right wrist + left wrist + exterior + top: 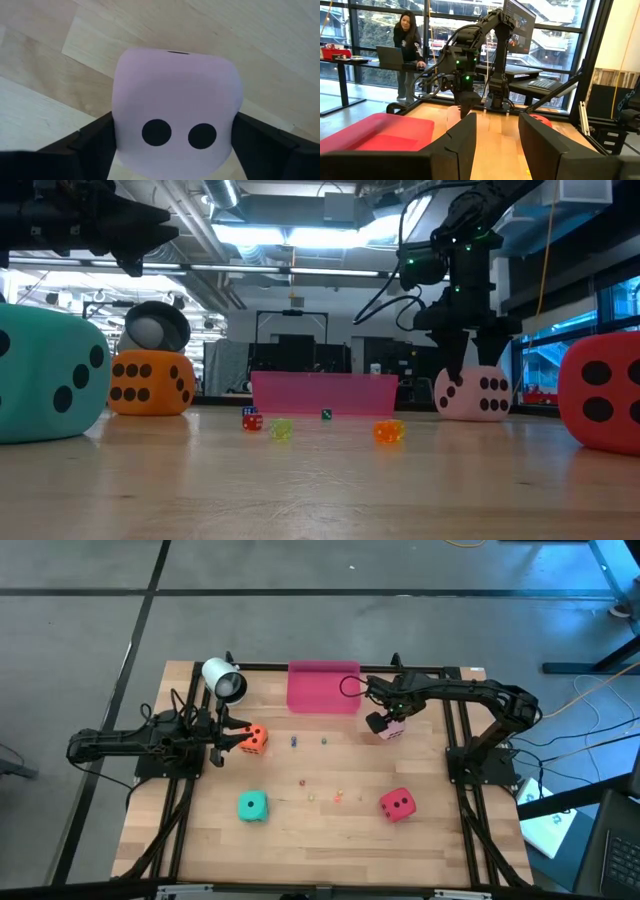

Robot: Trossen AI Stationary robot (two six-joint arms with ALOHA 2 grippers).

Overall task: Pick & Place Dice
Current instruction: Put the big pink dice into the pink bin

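Note:
The pale pink die [392, 730] stands on the table to the right of the pink tray [323, 687]. My right gripper [386, 721] has closed on it, one finger on either side of it [175, 125]. In the low view the fingertips reach only to the top of this die [472, 393]. My left gripper [232, 737] is open and hovers high above the table, just left of the orange die [256, 738], which rests on the wood [150, 383]. The teal die [252, 806] and the red die [398, 804] sit nearer the near edge. My right gripper comes from above, pointing down, with its fingers [92, 140] against the two opposite sides of the pink die's top part [125, 100]. They touch it. The die's underside rests flat on the table.
Tiny coloured beads [294, 741] [389, 431] lie scattered mid-table between the dice. A white round object [223, 680] stands beyond the orange die at the far left. A person [407, 45] stands at a desk behind the table. Bare wood lies between the teal and red dice.

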